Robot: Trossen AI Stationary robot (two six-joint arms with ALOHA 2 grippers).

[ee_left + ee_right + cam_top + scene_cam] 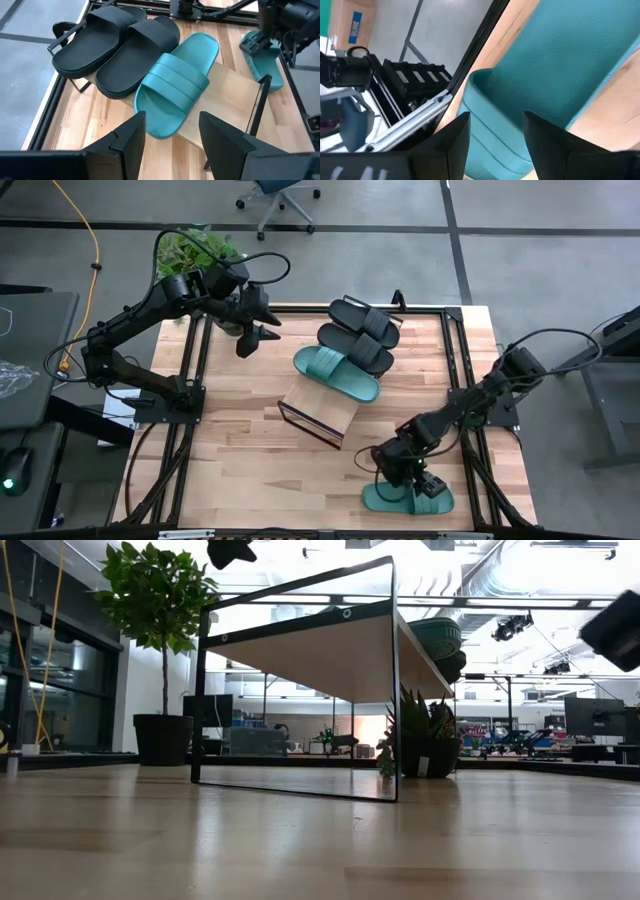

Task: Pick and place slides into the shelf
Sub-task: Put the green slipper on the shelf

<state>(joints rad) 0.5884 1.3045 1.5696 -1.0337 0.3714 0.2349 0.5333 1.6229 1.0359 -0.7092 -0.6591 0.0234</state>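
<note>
Three of four slides are on the shelf (pixel 318 412): two black slides (pixel 360 330) at the far end, one teal slide (pixel 336 373) next to them, all leaning across the slanted board. The near part of the board is bare, so there's room for the last one.

The fourth slide (pixel 408 497), teal, lies flat on the desk (pixel 250 460) near the front right corner, well apart from the shelf.

Right end effector (pixel 405 477) is directly over that slide, fingers partly open. In the right wrist view the teal strap (pixel 560 75) fills the gap ahead of the fingers (pixel 452 142), which are on either side but not closed on it. No grasp yet; holding nothing.

Left end effector (pixel 255 330) hovers above the desk's far left, by the shelf's far end, fingers partly open, empty. It looks to be waiting.

My read: roughly three quarters done. What's left is closing on the last teal slide, lifting it, carrying it to the shelf and setting it on the bare stretch beside the other teal one.
</note>
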